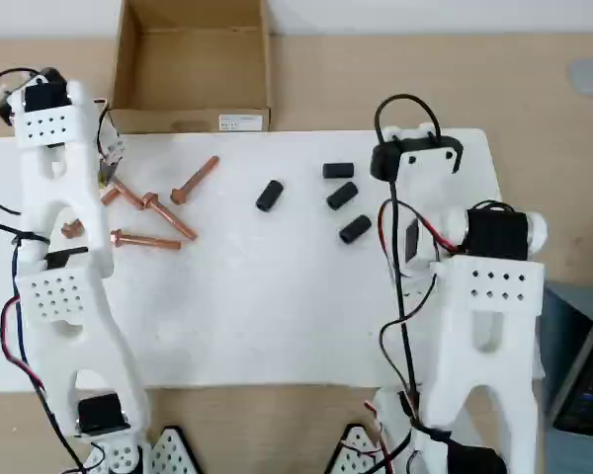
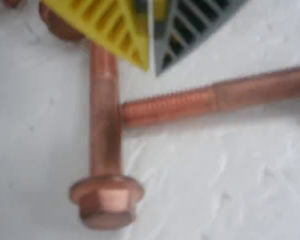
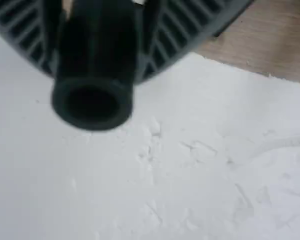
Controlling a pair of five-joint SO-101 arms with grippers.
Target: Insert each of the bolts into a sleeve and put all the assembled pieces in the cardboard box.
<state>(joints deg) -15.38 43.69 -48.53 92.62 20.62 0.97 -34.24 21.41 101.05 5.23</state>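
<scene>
Clasping a black sleeve, right gripper hovers over mat; left gripper pressed closed above two touching bolts.

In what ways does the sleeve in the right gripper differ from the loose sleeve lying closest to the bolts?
The gripped sleeve is clamped in the right gripper; the loose sleeve lies free on the white sheet. The gripped sleeve shows its open bore; the loose sleeve shows its side. Both are short black tubes.

One open brown cardboard box; near it, perhaps five copper flanged metal bolts and five short black cylindrical sleeves.
</scene>
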